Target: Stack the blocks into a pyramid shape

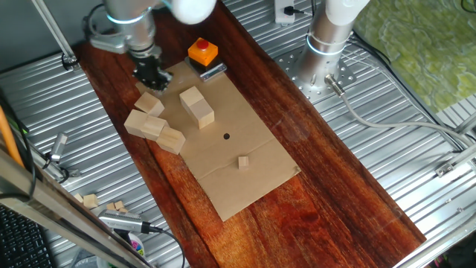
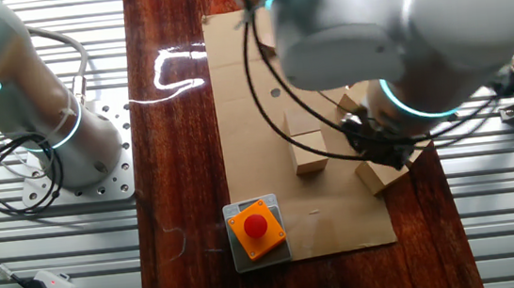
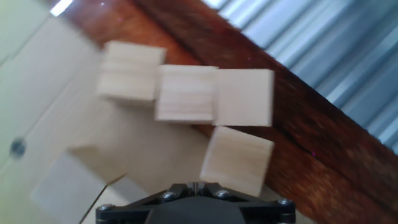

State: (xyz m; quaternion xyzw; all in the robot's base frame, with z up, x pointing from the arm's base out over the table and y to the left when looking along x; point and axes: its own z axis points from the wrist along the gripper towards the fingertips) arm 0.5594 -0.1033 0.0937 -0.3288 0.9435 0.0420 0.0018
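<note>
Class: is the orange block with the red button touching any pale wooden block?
Apart. One fixed view shows bare cardboard between the orange block and the nearest wooden block.

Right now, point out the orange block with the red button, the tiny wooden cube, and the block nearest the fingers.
Orange block with the red button (image 1: 202, 50): one fixed view, on the red button.
Tiny wooden cube (image 1: 243, 161): one fixed view, on its top face.
Block nearest the fingers (image 3: 237, 160): hand view, middle of its top face.
</note>
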